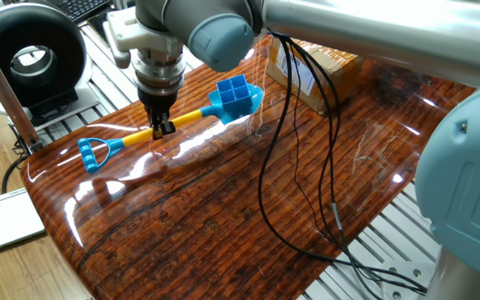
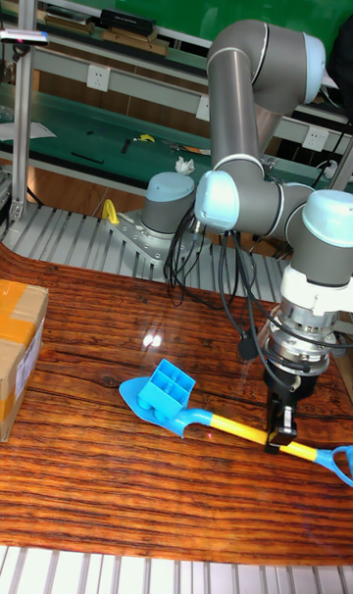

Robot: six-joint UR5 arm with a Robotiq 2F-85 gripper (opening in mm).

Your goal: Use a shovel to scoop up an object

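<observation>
with our fingers (image 1: 164, 127) clenched on the shovel (image 1: 173, 122), we should keep its blade level so the tray (image 1: 232, 94) stays aboard.

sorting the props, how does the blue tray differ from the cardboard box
The blue tray is small, bright blue plastic, open-topped with dividers; the cardboard box is larger, brown and closed. The tray sits on the shovel blade, the box directly on the table. The gripper is on the shovel's shaft, away from both. Both are boxy.
</observation>
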